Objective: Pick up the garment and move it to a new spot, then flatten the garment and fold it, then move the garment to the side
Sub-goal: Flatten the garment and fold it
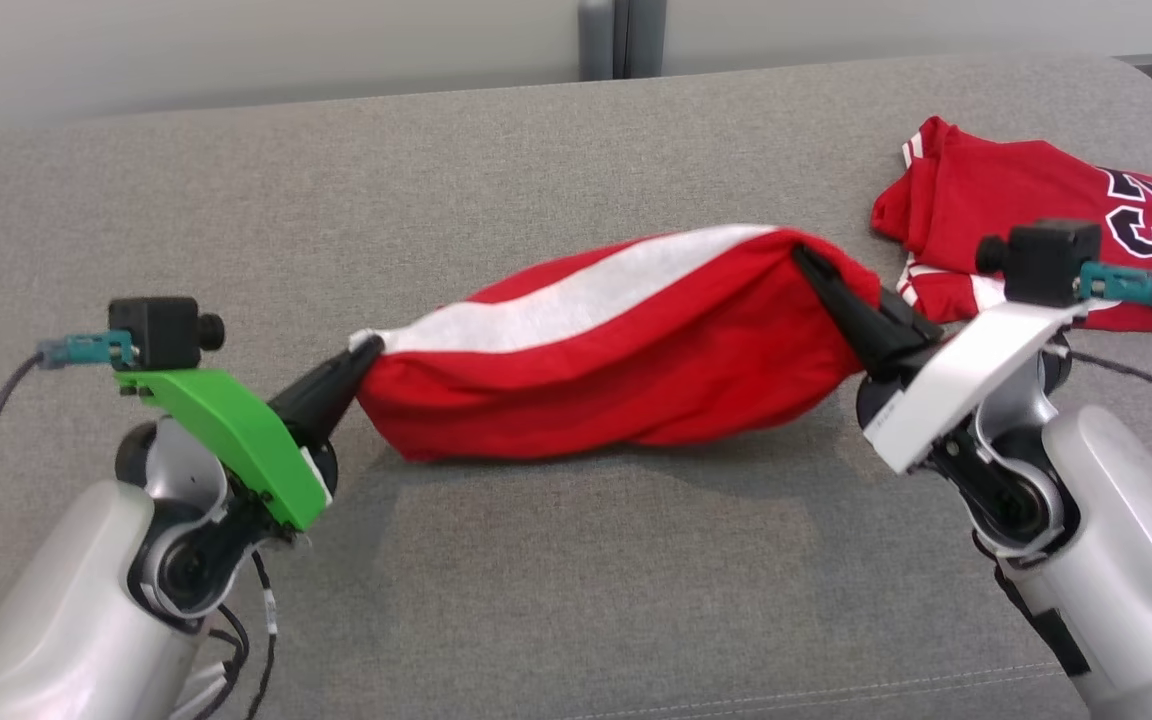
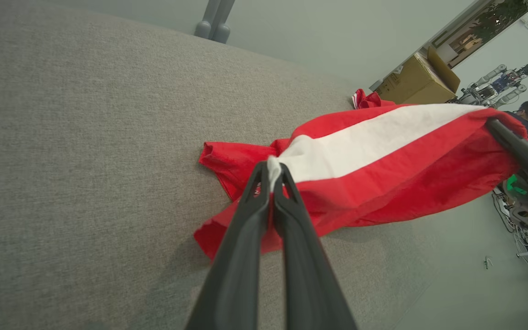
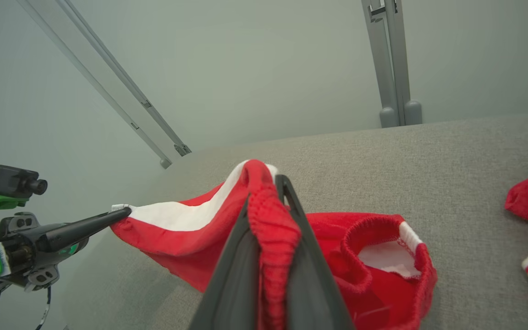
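Two pale forearms come in closest, the left forearm (image 1: 46, 600) rising from 7 o'clock and the right forearm (image 1: 1136, 520) from 5 o'clock, each bent at the wrist so the dark fingers lean in toward the middle. Between them hangs the garment (image 1: 616, 370), which looks like a pair of red shorts with a white stripe (image 1: 586, 290) along its upper edge. It is strung out over the grey cushion (image 1: 536, 560) with its long axis running from about 8 o'clock to 2 o'clock. The left gripper (image 1: 368, 352), fingers aimed at 2 o'clock, is pinched tight on the white-edged corner at the 8 o'clock end. The right gripper (image 1: 806, 260), fingers aimed at 10 o'clock, is clamped on the gathered elastic waistband (image 3: 268, 220) at the 2 o'clock end. So neither arm is nearer: each has one end, and the cloth lies straight ahead of both sets of fingertips. The top edge is taut, while the belly sags and the loose lower part trails on the cushion, bunched rather than spread. A second red jersey (image 1: 1036, 190) lies folded at 2 o'clock, just beyond the right wrist and apart from the held garment. As I judge it, flattening depends on drawing the two ends apart along that same line before lowering, keeping the right end clear of the jersey.
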Robot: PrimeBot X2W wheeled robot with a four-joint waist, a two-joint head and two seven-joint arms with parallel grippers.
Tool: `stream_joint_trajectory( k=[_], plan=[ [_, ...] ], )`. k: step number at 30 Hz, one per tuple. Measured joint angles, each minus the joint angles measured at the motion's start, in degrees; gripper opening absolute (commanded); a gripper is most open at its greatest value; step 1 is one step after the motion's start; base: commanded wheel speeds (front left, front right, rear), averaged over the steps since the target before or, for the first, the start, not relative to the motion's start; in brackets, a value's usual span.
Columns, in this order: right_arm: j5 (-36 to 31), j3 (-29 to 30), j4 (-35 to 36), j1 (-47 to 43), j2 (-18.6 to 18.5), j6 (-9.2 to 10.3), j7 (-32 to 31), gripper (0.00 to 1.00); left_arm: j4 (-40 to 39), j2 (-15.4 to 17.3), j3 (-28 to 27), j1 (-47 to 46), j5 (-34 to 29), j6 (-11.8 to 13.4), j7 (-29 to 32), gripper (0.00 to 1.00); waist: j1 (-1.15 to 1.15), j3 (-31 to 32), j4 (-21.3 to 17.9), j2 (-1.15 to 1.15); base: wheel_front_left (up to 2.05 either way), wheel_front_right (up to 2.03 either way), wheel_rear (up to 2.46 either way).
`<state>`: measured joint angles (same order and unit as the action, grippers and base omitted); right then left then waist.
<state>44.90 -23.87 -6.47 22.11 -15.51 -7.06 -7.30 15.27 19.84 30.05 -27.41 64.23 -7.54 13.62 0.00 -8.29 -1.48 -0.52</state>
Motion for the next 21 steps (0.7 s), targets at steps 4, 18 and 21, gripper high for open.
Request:
stream_joint_trajectory(
  k=[4,18,21],
  plan=[
    [5.3,0.0,4.5,-5.8,-2.7,0.01,-3.4,0.0,-5.2,0.5,1.0,4.3,3.5,0.0,3.0,0.0,0.0,-0.9,0.1,0.0,0.0,0.0,0.0],
    [15.5,-1.7,12.3,-4.7,-8.1,0.01,-16.2,0.0,-14.8,10.6,2.4,2.6,2.3,0.5,12.7,0.0,0.0,-7.4,0.0,0.0,0.0,0.0,0.0],
    [16.0,-0.2,11.3,3.2,-8.2,0.01,-18.2,0.0,-13.7,10.1,0.7,-4.4,2.9,1.0,14.4,0.0,0.0,-9.5,-0.2,0.0,0.0,0.0,0.0]
  ],
)
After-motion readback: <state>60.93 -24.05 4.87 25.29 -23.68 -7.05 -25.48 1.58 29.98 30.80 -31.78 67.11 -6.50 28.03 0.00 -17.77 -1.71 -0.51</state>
